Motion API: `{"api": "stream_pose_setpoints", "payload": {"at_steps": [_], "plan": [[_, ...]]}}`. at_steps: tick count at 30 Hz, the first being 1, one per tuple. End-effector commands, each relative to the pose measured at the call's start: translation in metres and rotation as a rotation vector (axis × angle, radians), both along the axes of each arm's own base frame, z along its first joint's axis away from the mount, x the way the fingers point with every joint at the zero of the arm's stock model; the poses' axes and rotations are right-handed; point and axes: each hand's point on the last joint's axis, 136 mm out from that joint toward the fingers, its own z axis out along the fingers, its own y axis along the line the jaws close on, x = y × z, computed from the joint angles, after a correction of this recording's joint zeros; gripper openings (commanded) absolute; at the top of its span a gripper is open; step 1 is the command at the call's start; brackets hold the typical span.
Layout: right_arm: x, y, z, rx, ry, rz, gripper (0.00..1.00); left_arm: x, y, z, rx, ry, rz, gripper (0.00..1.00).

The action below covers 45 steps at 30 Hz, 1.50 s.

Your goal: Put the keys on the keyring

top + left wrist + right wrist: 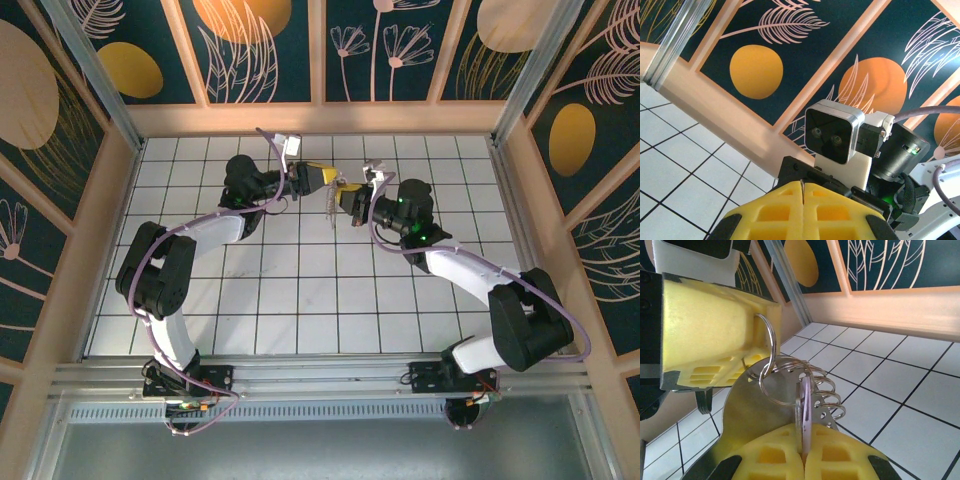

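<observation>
Two grippers meet above the tabletop (200, 300), near its far edge. Only the right wrist view gives detail: the right gripper (802, 454) pinches the key (806, 415) (lilac head, edge-on) and the left gripper (752, 332) clamps the keyring (771, 347). Whether the key is threaded is unclear.

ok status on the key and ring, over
Both shut: left gripper on keyring, right gripper on key. Key up at the ring's coils, threaded or not unclear. Flat metal tag hanging close behind.
</observation>
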Motion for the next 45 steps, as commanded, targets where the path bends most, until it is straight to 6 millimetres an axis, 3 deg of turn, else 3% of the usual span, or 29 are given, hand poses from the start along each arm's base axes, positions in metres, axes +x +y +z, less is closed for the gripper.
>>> {"api": "stream_pose_setpoints", "payload": {"at_steps": [1,5,11,28,39,45], "plan": [[-0.008,0.013,-0.001,-0.016,0.002,0.068,0.0,-0.006,0.003,0.022,-0.055,-0.082,0.006,0.0],[-0.013,0.025,-0.003,-0.046,0.002,0.113,0.0,-0.007,0.003,0.02,-0.057,-0.082,0.006,0.0],[-0.012,0.025,-0.008,-0.071,0.007,0.116,0.0,-0.007,0.003,0.019,-0.056,-0.08,0.006,0.0],[-0.007,-0.003,0.004,-0.089,0.014,0.085,0.0,-0.008,0.0,0.0,0.02,-0.098,-0.012,0.0],[-0.021,0.025,-0.002,-0.125,0.044,0.226,0.0,-0.007,-0.001,-0.001,0.014,-0.097,-0.014,0.0],[-0.021,0.026,-0.014,-0.166,0.076,0.239,0.0,-0.006,-0.001,0.002,0.002,-0.099,-0.01,0.0]]}}
